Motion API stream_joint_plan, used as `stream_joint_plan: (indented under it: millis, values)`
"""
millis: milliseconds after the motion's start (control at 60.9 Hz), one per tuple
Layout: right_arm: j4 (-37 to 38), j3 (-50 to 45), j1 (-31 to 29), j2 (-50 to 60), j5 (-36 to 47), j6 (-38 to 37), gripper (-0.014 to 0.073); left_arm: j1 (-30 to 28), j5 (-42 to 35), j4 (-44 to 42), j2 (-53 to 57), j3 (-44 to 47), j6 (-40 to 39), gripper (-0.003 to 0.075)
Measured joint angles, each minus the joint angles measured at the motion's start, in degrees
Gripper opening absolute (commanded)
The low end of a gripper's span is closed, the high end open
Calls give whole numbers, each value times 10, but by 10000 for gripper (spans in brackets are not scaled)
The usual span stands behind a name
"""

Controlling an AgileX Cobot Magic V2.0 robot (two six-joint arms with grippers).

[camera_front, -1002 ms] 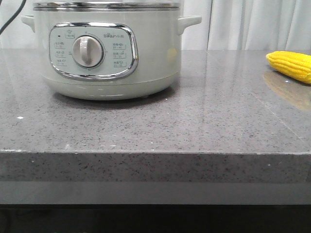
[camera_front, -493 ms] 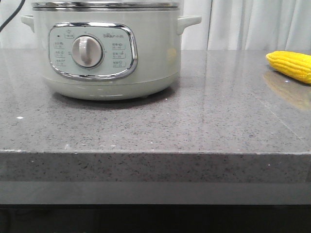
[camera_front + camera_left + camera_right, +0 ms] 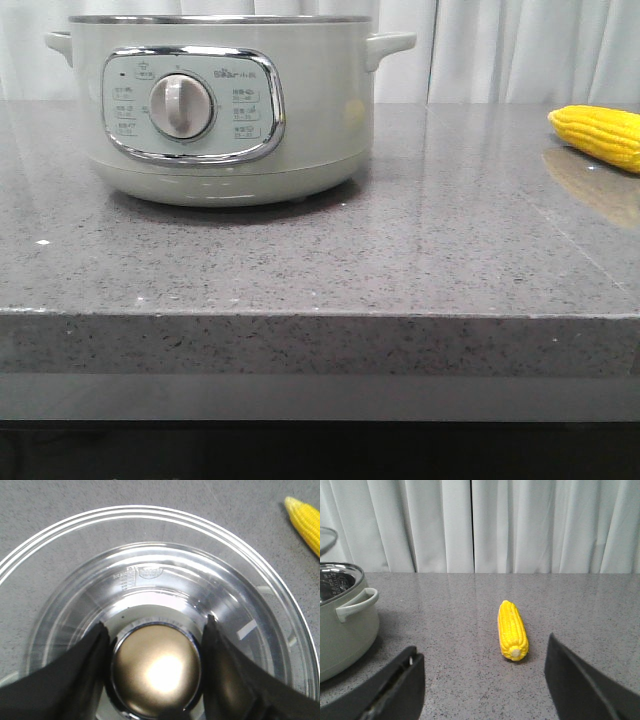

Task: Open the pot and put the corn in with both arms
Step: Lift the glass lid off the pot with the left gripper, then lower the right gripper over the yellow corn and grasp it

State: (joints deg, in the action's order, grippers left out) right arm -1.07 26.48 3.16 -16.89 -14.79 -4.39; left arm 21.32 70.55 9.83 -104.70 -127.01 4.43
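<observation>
Pale-green pot (image 3: 225, 110) stands on the left part of a grey speckled desk (image 3: 400, 260), with its chrome-framed control panel and silver dial (image 3: 181, 107) facing the front camera. Its top is uncovered; the right wrist view shows a shiny metal inner wall below the rim. Two small side handles stick out near the top.

Seen from the left wrist, the left pincer (image 3: 155, 635) is clenched on the round metallic knob (image 3: 156, 672) of a clear glass lid (image 3: 150, 580), one dark finger on each side of the knob. Grey desk surface shows through the glass, so the lid is off the pot. An edge of the lid also appears above the pot in the right wrist view.

Bright yellow corn (image 3: 597, 135) lies on its side on the desk at the far right of the front view, well apart from the pot. In the right wrist view the corn (image 3: 512, 630) lies with one end toward the camera. The right pincer (image 3: 482, 680) is released, its two dark fingers spread wide and holding nothing, and the cob lies beyond them. White curtains (image 3: 520, 525) hang behind the desk.
</observation>
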Motion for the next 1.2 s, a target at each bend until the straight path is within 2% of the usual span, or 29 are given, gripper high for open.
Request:
stream_joint_plan:
  millis: [329, 493, 624, 920, 1199]
  values:
    - [0, 0, 0, 0, 0, 0, 528, -34, 50, -4, 102, 2, 12, 64]
    - [0, 0, 0, 0, 0, 0, 528, -36, 50, -5, 176, 50, 26, 64]
    - [0, 0, 0, 0, 0, 0, 528, -36, 33, -8, 247, 149, 28, 64]
    - [0, 0, 0, -21, -19, 0, 528, -36, -86, -37, 455, 418, 29, 64]
    - [0, 59, 0, -164, -52, 0, 528, -36, -116, -36, 602, 588, 29, 64]
